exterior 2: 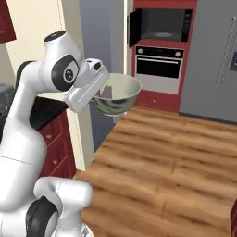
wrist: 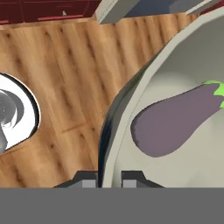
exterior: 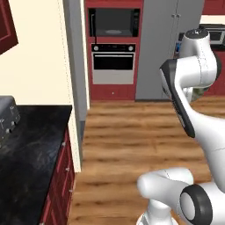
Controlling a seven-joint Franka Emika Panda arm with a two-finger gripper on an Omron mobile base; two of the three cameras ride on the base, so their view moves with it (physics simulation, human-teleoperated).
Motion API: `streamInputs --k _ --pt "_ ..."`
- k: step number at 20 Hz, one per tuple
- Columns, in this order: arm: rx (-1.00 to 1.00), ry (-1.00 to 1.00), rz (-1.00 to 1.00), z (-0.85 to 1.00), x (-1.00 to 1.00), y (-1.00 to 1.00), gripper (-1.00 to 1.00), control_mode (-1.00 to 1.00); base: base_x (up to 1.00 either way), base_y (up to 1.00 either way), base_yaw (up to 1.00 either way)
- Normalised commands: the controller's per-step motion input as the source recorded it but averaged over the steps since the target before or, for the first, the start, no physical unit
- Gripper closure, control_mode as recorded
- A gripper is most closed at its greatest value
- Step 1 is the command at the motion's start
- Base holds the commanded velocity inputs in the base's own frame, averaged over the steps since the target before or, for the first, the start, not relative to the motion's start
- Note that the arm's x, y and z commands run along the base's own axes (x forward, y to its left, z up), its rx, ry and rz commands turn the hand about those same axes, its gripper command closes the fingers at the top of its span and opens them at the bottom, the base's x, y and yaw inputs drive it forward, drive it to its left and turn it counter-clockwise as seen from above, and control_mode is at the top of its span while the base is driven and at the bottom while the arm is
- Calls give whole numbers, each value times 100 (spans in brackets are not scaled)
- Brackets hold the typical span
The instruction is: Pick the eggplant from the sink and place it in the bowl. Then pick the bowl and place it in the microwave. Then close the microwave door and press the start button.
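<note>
My gripper (exterior 2: 100, 94) is shut on the near rim of the bowl (exterior 2: 119, 94) and holds it in the air over the wooden floor. In the hand view the rim (wrist: 131, 103) runs between the two fingertips (wrist: 86, 180). The purple eggplant (wrist: 175, 120) with its green cap lies inside the bowl and peeks over the rim as a dark patch (exterior 2: 107, 91). Far ahead, the black microwave (exterior 2: 165, 24) (exterior: 115, 22) sits in a red cabinet surround. The microwave door (exterior 2: 134, 27) (exterior: 92, 23) is swung open to the left. The sink is out of view.
A silver-fronted oven (exterior 2: 159, 67) (exterior: 113, 63) sits under the microwave, with a grey fridge (exterior 2: 215, 60) (exterior: 169, 44) to its right. A black counter on red cabinets (exterior: 30, 149) and a cream wall corner (exterior: 77, 88) stand on the left. Wooden floor (exterior 2: 162, 152) stretches ahead.
</note>
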Motion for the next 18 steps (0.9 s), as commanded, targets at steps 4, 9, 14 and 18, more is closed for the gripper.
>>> streamInputs --k 4,9,14,18 --pt "0 0 0 0 0 0 100 100 100 0 9" --pt "0 0 0 0 0 0 100 100 100 0 1" --pt "0 0 0 0 0 0 100 100 100 3 -4" --pt "0 0 0 0 0 0 100 100 100 11 -7"
